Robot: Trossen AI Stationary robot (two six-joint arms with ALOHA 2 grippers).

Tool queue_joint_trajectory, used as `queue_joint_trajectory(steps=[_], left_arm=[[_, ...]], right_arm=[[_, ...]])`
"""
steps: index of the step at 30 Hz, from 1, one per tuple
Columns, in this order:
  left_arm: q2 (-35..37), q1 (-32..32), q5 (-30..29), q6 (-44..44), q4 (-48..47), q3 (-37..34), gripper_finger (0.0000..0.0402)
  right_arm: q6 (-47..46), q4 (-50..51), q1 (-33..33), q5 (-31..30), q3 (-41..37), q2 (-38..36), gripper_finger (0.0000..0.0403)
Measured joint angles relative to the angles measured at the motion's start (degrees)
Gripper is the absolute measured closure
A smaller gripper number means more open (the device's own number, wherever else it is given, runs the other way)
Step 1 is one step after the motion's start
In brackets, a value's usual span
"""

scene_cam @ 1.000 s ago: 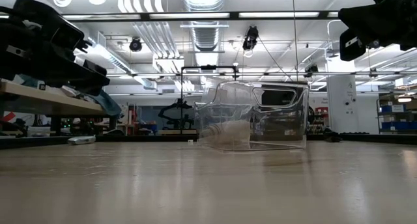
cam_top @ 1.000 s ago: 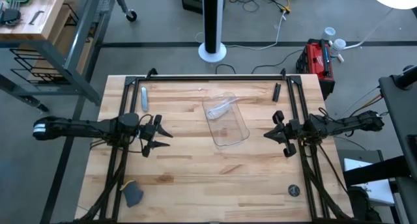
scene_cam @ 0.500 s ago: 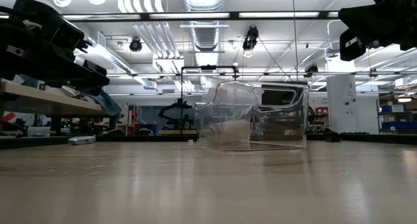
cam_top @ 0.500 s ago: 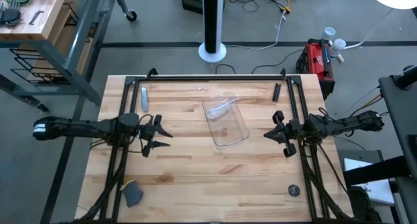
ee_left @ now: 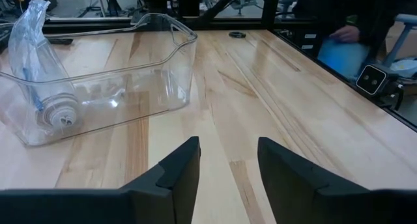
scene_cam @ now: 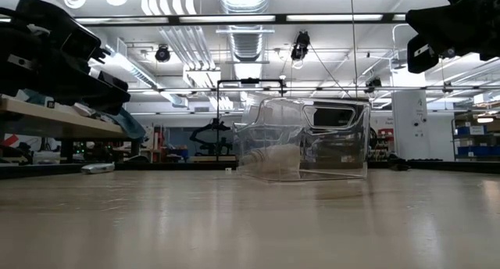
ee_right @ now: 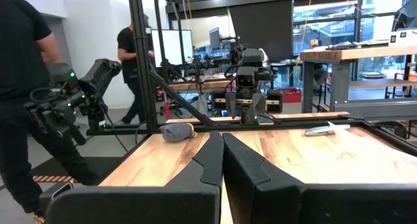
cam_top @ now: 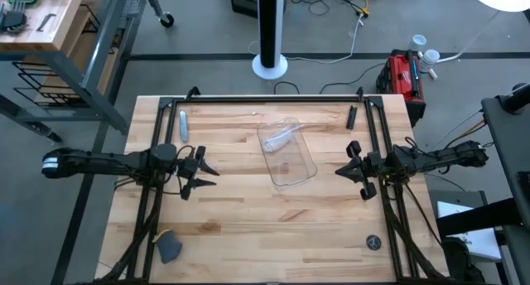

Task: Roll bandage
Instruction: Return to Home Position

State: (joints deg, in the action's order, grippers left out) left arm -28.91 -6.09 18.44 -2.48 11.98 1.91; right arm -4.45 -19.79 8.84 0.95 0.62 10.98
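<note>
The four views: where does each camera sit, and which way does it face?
High view: overhead, straight down; left gripper and right gripper flank the clear tray.
Low view: table height, level toward the same tray; arms at top corners.
Left wrist view: past open fingers to the bagged bandage in that tray.
Right wrist view: past shut fingers, across the table.

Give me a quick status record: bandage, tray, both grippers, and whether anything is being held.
bandage: rolled, inside a clear bag, lying at one end of the tray
tray: clear, mid-table, between the two arms
left gripper: open, empty, off the tray's left side
right gripper: shut, empty, off the tray's right side
contact: neither gripper touches the tray or bag
</note>
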Motion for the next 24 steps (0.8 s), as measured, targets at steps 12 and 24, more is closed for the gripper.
queue_joint_trajectory(steps=[12, 24], left_arm=[[0.00, -0.02, -0.01, 0.00, 0.00, -0.02, 0.0254], [0.00, -0.02, -0.01, 0.00, -0.02, -0.06, 0.0228]], right_arm=[[0.00, 0.02, 0.00, 0.00, 0.00, -0.01, 0.0401], [0.03, 0.02, 0.00, 0.00, 0.00, 0.00, 0.0401]])
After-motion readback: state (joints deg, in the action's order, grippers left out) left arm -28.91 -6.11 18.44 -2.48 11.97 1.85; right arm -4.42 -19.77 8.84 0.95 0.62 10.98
